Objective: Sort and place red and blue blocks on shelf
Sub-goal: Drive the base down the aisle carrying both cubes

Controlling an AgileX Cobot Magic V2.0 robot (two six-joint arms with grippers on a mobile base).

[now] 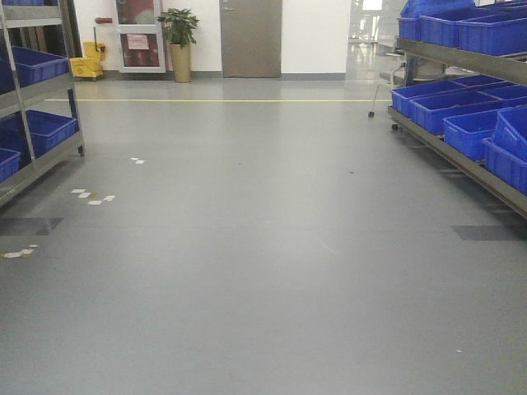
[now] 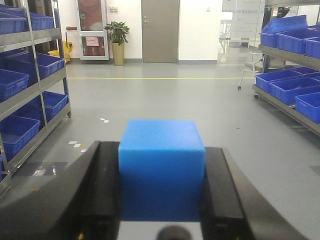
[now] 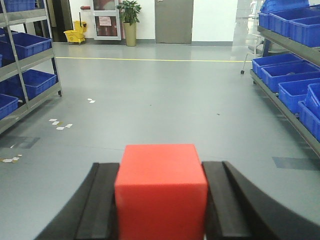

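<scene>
Left wrist-mounted view: the left gripper [image 2: 161,150] has its 2 black fingers [image 2: 102,190] clamped on the blue block [image 2: 161,170], held above the grey floor [image 1: 263,247]. In the right wrist-mounted view, the right gripper [image 3: 160,167] pinches the red block [image 3: 161,195] the same way. Beyond, a steel shelf [image 1: 461,58] lines each side of the aisle, carrying large blue bins [image 1: 461,103]. Farthest off, a yellow line [image 1: 214,100] crosses the floor before a grey door [image 1: 250,37] and a potted plant [image 1: 179,41].

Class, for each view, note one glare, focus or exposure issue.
Front view: floor glares near the far doorway. Left wrist view: blue block slightly soft, dark fingers lack detail. Right wrist view: red block oversaturated, faces nearly merging.
</scene>
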